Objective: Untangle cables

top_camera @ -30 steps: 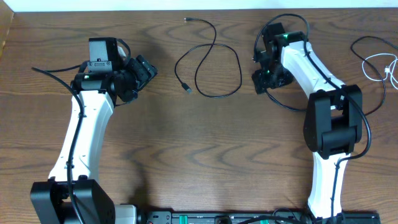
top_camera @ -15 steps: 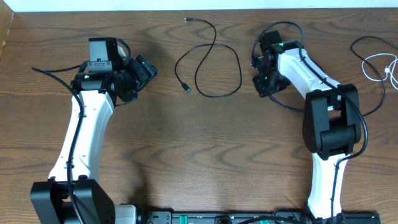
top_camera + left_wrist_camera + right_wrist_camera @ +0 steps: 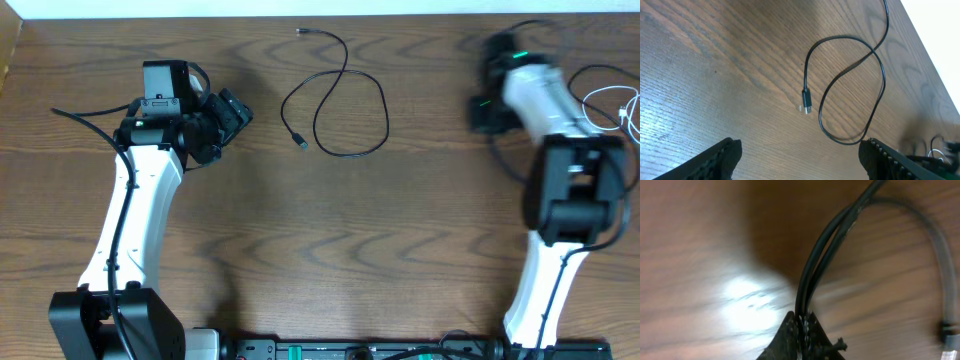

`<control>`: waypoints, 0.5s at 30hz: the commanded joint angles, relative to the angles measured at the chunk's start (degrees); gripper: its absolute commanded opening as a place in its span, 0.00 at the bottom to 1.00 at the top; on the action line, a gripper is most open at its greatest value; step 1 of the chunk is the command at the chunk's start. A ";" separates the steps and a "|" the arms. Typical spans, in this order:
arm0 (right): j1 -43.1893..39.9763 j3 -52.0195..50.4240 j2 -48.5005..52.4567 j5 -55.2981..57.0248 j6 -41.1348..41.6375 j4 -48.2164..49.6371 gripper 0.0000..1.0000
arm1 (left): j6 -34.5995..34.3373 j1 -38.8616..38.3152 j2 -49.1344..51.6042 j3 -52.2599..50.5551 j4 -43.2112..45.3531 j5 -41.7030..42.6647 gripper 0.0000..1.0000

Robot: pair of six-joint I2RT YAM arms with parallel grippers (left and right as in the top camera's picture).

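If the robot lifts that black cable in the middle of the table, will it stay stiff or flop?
Probably flop: the black cable lies in loose curls and crosses itself, so it should droop from wherever it's pinched. It looks thin, so it's likely light and easy to drag. Its small plug might swing or catch.

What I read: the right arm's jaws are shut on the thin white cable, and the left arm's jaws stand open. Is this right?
Wrong cable: the right wrist view shows the right arm's jaws shut on a thin black cable; a dark cable's end with a plug curves beside it. The rest holds.
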 commanded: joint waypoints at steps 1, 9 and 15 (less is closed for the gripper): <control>-9.01 13.49 -0.63 -8.68 3.06 -3.37 0.01 | 1.38 0.00 0.66 0.28 -0.22 -0.79 0.81; -23.28 28.79 -0.61 -8.50 8.72 -3.91 0.01 | 1.38 0.00 0.66 0.28 -0.22 -0.79 0.81; -28.44 27.04 1.42 1.55 9.88 -2.43 0.01 | 1.38 0.00 0.66 0.28 -0.15 -0.79 0.80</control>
